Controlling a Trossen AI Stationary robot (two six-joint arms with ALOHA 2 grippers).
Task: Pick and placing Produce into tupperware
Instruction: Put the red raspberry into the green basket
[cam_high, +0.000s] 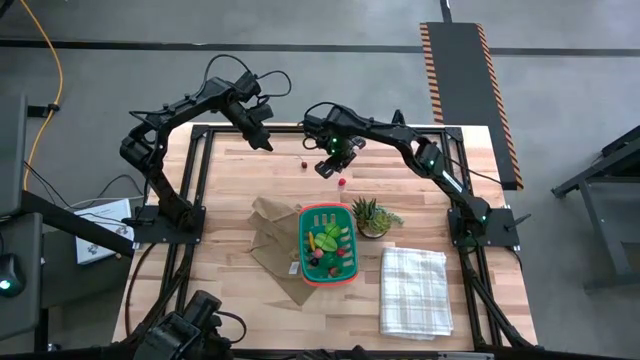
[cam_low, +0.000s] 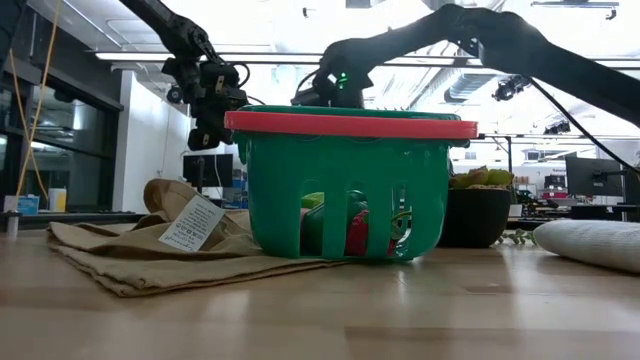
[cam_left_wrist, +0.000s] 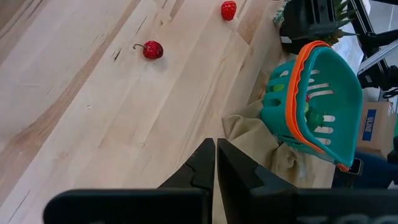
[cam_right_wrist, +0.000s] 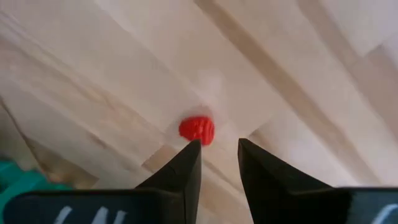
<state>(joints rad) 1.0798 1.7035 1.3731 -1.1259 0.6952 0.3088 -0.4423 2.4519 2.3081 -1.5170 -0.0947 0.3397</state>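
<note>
in the teal tupperware (cam_high: 303, 245), produce (cam_high: 328, 240)

Tupperware (cam_high: 327, 245) mid-table on brown cloth (cam_high: 272, 236), potted plant (cam_high: 370, 216) right, cloth (cam_high: 415, 291) beyond

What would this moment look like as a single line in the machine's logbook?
right pincer: open above red berry | left pincer: shut, waiting | basket: partly filled | second berry: on table

The left gripper (cam_high: 265, 141) hangs raised with fingers together; the right gripper (cam_high: 325, 168) points down, fingers slightly parted
</note>
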